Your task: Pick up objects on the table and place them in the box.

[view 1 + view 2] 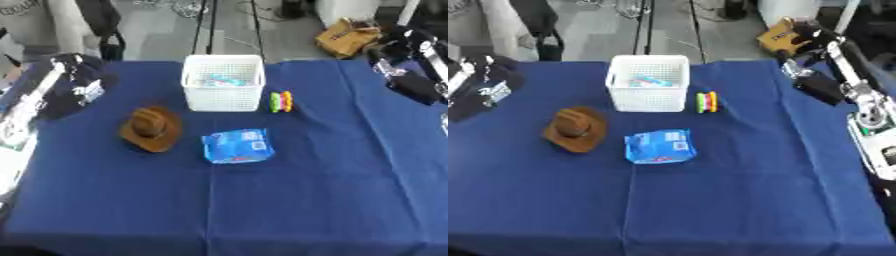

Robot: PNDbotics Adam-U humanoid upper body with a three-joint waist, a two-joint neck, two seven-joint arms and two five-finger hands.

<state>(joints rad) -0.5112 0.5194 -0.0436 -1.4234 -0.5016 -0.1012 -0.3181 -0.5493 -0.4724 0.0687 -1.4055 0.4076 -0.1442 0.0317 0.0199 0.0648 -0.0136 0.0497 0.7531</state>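
Where lying flat, blue packet [237, 146] long axis runs left-right.

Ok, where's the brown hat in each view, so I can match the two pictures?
Left eye view: the hat lies left of centre, left of the blue packet.
Right eye view: the hat sits nearer the picture's left edge, again left of the packet.
Shared landmark: the white basket, up and to the right of the hat in both.

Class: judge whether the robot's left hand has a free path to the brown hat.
Probably yes. The left hand hangs at the table's left edge, and only bare blue cloth lies between it and the brown hat.
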